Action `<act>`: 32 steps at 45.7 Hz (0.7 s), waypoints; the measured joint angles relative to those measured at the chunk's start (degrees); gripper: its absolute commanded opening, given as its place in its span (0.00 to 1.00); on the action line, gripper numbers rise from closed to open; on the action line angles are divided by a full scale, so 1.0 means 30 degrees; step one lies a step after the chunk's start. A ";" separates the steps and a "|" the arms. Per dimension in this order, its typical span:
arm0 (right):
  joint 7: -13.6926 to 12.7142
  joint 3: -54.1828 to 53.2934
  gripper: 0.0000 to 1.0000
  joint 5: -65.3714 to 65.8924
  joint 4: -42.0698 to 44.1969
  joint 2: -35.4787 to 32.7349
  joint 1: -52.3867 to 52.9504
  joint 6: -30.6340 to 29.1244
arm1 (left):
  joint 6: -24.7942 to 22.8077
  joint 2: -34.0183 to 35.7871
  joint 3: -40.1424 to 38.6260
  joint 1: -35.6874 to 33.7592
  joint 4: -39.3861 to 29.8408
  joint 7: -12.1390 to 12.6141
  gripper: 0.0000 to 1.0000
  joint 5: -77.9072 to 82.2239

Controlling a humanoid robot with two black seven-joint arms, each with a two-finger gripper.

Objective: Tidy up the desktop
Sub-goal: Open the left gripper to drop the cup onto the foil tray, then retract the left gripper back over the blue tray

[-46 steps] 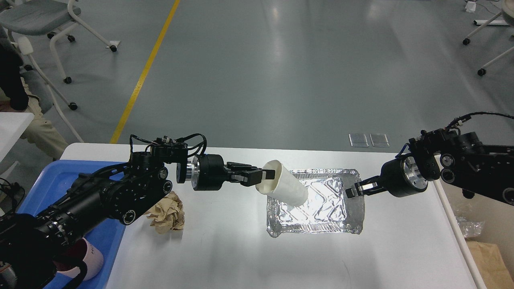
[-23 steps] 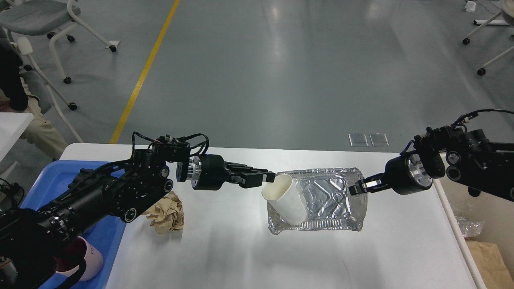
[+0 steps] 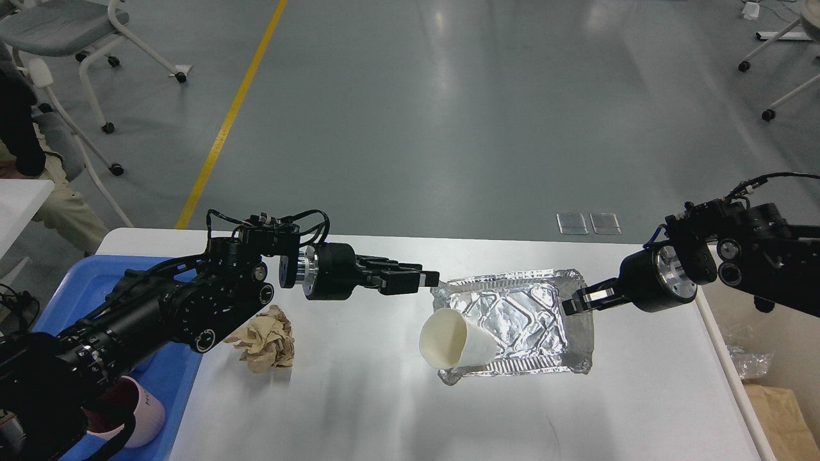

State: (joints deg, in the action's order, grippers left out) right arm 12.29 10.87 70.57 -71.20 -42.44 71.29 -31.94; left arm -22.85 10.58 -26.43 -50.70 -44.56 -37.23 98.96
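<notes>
Your right pincer (image 3: 572, 302) is clamping the foil tray (image 3: 519, 320) rim, tilting it; the paper cup (image 3: 451, 340) lies tipped inside; your left pincer (image 3: 428, 280) is hovering empty, its spread unclear.

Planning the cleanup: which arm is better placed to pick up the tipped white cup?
Left, probably. The left gripper hangs just above the white cup; the right gripper grips the foil tray.

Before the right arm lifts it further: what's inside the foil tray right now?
Only the white paper cup, lying on its side at the foil tray's front-left corner, mouth sticking out over the rim. The rest shows bare foil. What lies under the cup is hidden. Right gripper pinches the tray's right rim.
</notes>
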 measured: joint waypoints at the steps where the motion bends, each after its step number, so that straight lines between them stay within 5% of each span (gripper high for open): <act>1: -0.0001 0.0065 0.00 0.0000 0.0000 0.0000 0.0000 0.0000 | 0.0000 0.0016 -0.0002 0.0000 0.0000 0.0004 0.81 -0.0095; 32: -0.0024 0.0356 0.00 0.0000 0.0002 0.0027 -0.0013 0.0012 | -0.0063 0.2744 -0.0173 0.0193 -0.0210 0.0250 0.95 -0.4522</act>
State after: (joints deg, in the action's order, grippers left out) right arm 12.22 11.94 70.57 -71.19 -42.36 71.25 -31.90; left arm -23.04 18.81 -26.95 -50.12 -45.19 -36.48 85.39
